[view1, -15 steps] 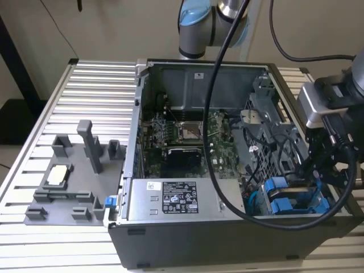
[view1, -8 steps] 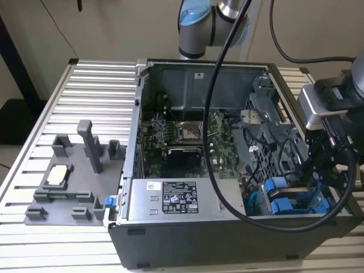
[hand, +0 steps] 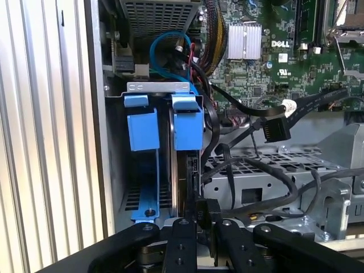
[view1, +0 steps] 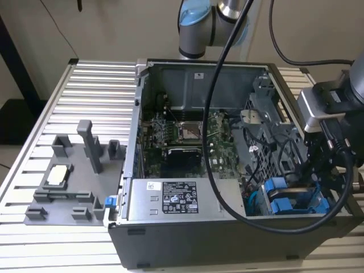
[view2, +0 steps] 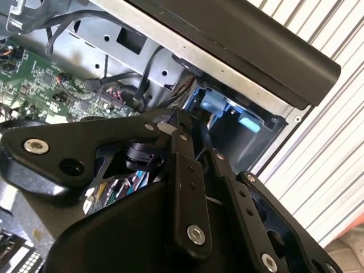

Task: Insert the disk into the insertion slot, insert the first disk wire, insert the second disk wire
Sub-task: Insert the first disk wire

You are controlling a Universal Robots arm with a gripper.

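— Where was the disk (hand: pixel 182 182)?
— Standing on edge inside the insertion slot (hand: pixel 156 86), already seated.
— And the gripper (hand: pixel 205 224)?
— Narrowed on a black connector (hand: pixel 209 211), held against the disk's exposed edge, apparently for plugging in.

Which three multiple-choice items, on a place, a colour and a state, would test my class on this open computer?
1. Where is the disk? A in the insertion slot; B on the grey tray; C on the motherboard.
2. What colour is its carrier? A red; B blue; C yellow.
3. What are the fingers doing? A spread wide, empty; B shut on a black plug; C holding a screwdriver.
Answers: 1 A, its edge stands in the bay; 2 B, a blue tab sits above it; 3 B, the plug sits pinched between them.
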